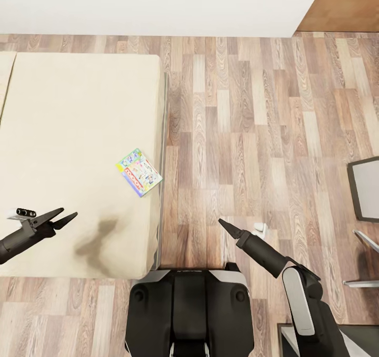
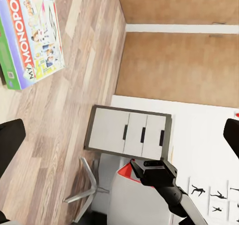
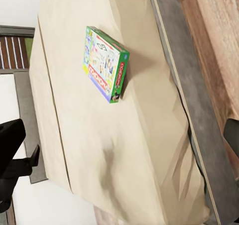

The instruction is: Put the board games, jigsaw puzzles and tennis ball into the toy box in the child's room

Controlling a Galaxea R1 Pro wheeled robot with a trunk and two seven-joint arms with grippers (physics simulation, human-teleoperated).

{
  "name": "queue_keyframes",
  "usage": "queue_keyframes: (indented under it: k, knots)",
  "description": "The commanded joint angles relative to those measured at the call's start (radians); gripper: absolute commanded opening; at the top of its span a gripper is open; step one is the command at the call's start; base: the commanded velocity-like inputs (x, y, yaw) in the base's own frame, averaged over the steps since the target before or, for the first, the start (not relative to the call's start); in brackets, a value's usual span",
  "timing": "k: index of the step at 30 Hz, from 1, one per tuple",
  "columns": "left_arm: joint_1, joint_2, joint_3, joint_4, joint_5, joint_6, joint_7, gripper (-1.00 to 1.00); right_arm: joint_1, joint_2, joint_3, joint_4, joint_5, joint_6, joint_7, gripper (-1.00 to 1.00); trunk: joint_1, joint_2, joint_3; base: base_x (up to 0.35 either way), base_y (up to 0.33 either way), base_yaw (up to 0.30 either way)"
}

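One board game (image 1: 139,172) lies flat on the bed (image 1: 79,136), close to its right edge, cover up; green-sided box, "Monopoly" lettering legible from the left wrist camera (image 2: 31,33). Nothing rests on it or crowds it.

Left gripper (image 1: 57,219) hovers over the cover near the bed's front edge, fingers apart, holding nothing. Right gripper (image 1: 226,225) hangs over the wood floor (image 1: 247,125) off the bed's right edge; whether its fingers are parted I cannot tell from the head camera, though the wrist frame shows them at opposite borders, so probably apart.

Judgement: the box sits between both arms, nearer the left.

Surroundings: a grey-framed cabinet (image 1: 366,187) at the far right, chair legs (image 1: 363,262) below it. Open floor between.
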Motion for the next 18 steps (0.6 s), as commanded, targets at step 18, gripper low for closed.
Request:
queue_keyframes:
  k: [18]
  knots:
    - [0.0, 0.0, 0.0, -0.001, -0.001, 0.011, -0.004, 1.0, 0.0, 0.001, 0.002, -0.001, -0.003, 0.007, 0.002, 1.0, 0.001, -0.001, 0.028, 0.0, 0.0, 0.0]
